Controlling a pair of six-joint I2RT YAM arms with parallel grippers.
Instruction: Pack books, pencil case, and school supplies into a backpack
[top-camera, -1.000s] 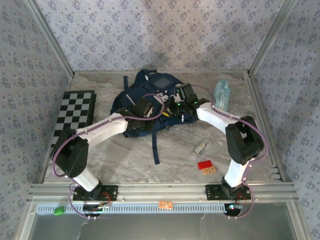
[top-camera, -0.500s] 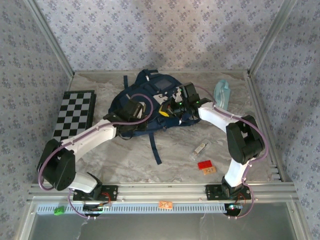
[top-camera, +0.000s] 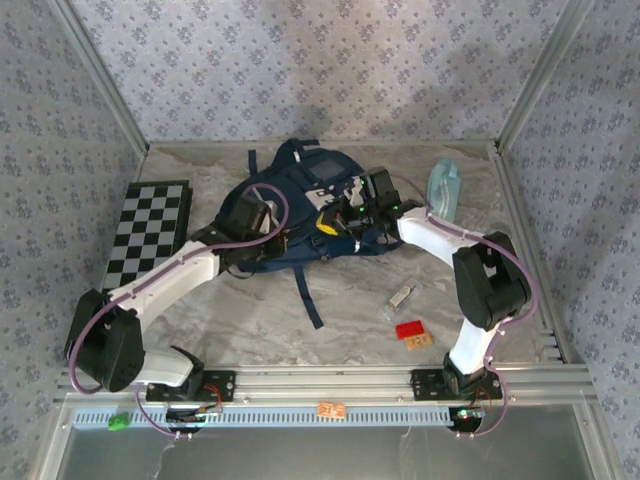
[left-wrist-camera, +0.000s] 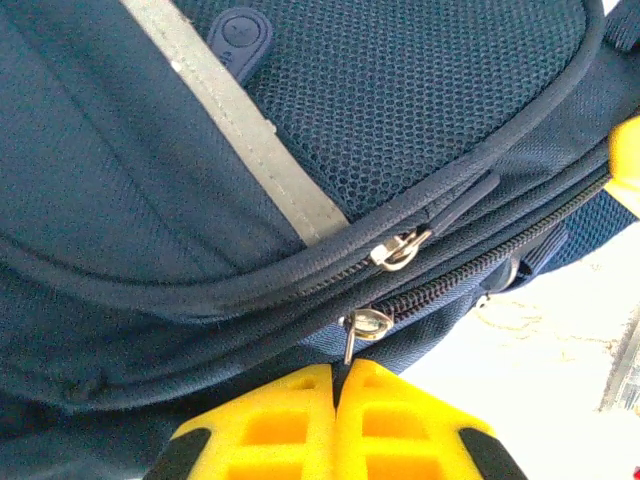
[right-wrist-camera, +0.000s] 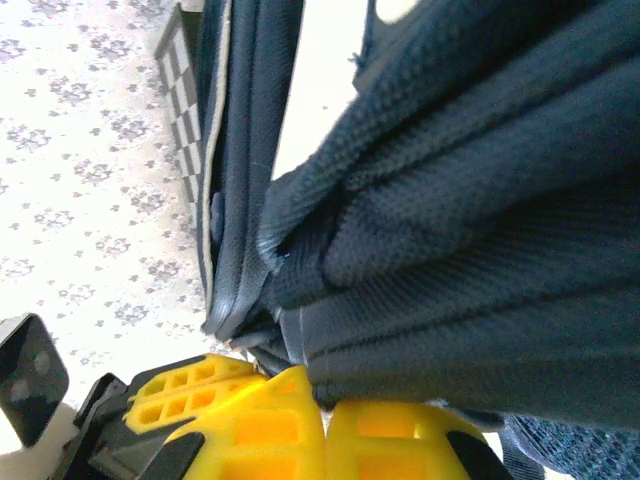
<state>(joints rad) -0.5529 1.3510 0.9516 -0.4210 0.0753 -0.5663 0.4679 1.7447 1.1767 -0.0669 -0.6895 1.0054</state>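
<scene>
The navy backpack (top-camera: 300, 190) lies at the middle back of the table, straps trailing toward me. My left gripper (top-camera: 262, 222) sits at its left flank; in the left wrist view it (left-wrist-camera: 336, 372) is shut on the metal zipper pull (left-wrist-camera: 366, 324) of the lower zipper. At the bag's right side my right gripper (top-camera: 348, 216) (right-wrist-camera: 325, 385) is shut, pinching a fold of backpack fabric (right-wrist-camera: 450, 250). The pale teal pencil case (top-camera: 443, 185) lies at the back right. A small clear oblong school supply (top-camera: 400, 297) rests on the table. The books are hidden.
A black-and-white checkered board (top-camera: 150, 225) lies at the left. A small red piece (top-camera: 408, 328) and an orange one (top-camera: 420, 341) sit near the right arm's base. A dark strap (top-camera: 308, 295) runs toward the front. Metal frame posts and patterned walls close in the table.
My left arm has swung its elbow out to the left and its gripper has slid leftward along the backpack's edge. The right gripper has stayed nearly still on the bag.
</scene>
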